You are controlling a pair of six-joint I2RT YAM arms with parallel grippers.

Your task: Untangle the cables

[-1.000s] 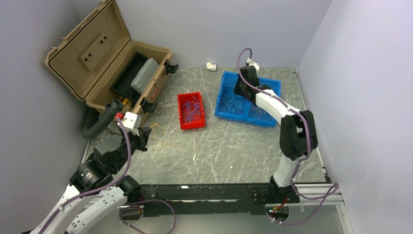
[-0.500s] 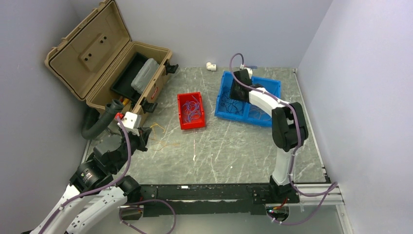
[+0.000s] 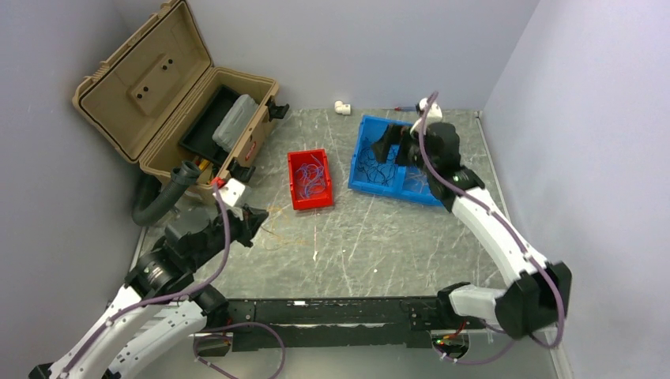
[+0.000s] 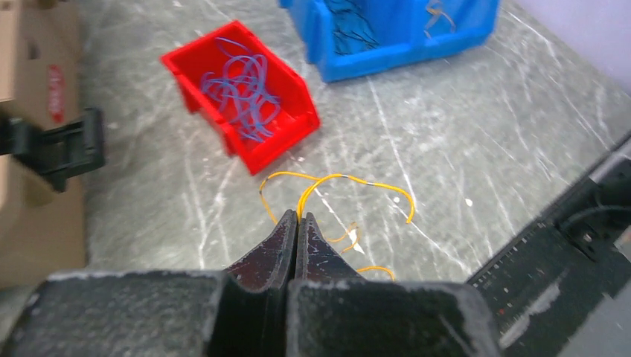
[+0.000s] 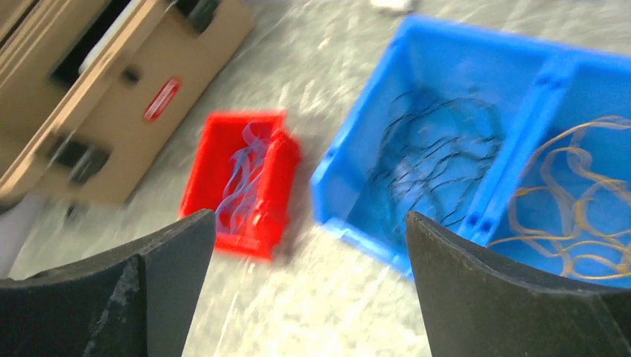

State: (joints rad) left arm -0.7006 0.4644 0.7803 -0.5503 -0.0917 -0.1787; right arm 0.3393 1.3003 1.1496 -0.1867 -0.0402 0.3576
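Grey table (image 3: 371,237), marbled w/ white streaks. Centre frame: red bin (image 3: 314,203) w/ blue-purple cables (image 4: 242,85). Upper right: blue bin (image 3: 391,192), black cables (image 5: 439,160) L side, pale tan cables (image 5: 565,175) R side. In left gripper, above tabletop: yellow-orange cable (image 4: 350,177). Upper left: tan case (image 3: 150,79), black insert.

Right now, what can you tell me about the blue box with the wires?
The blue box looks like plastic, rectangular and open on top, sitting flat on the grey table, right of the red bin. A divider splits it in two: the left side holds thin black wires, the right side loops of pale tan wire. The right end effector hangs above it, open and empty.
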